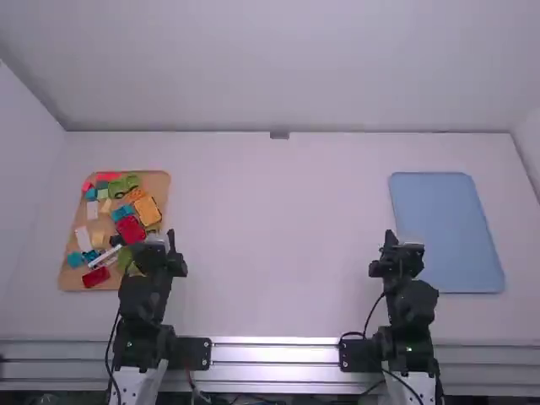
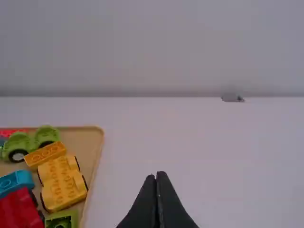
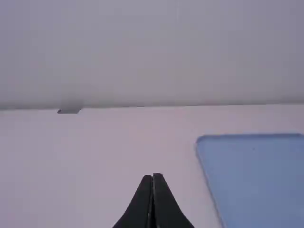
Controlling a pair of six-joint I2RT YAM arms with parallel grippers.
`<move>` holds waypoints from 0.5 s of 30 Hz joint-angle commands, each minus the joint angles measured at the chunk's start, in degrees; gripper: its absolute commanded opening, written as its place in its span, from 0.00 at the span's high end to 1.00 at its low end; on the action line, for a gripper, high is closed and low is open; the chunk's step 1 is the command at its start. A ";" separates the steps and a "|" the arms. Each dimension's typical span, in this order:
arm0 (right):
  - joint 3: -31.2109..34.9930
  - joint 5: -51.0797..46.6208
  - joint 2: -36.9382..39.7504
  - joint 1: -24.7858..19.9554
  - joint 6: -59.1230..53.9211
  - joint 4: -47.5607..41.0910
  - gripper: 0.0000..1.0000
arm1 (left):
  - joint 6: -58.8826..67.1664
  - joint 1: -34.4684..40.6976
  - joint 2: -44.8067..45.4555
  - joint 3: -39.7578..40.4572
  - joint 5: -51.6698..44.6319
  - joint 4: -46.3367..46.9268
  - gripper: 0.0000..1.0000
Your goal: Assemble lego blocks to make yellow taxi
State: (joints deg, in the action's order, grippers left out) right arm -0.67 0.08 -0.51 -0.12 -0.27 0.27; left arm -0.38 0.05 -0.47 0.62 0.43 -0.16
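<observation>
Yellow taxi build: crowded pick ahead, likely faults noted

High view: tan tray (image 1: 159,179) at left on the white table (image 1: 278,236), blocks jumbled on it; blue board (image 1: 447,236) at right. Left arm (image 1: 143,295) stands at the tray's near right side, right arm (image 1: 409,304) just left of the board. Yellow car base (image 1: 147,211) lies toward the tray's right side, next to a red car base (image 1: 131,229). Assembly not begun, as judged from the layout.

Left wrist view: left gripper (image 2: 156,175), fingers together, nothing between them. Orange-yellow brick (image 2: 46,155) sits at the car base's far left corner, studs up. Risk: fingers opened in so tight a cluster could knock neighbours; the black wheels could let the base roll under an off-centre grip.

Right wrist view: right gripper (image 3: 153,175), fingers together and empty. Later risks: tilted brick or misaligned studs, causing a loose join; pressing without bracing the base, causing it to slide.
</observation>
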 commanded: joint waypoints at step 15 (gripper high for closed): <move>-6.77 3.83 -7.09 0.65 -1.15 -0.21 0.91 | -0.32 0.19 -3.69 4.44 2.26 0.73 0.91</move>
State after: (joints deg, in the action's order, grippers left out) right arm -4.03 2.63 -6.63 0.01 -0.86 -0.19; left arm -0.43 0.05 -3.53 2.48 1.56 0.78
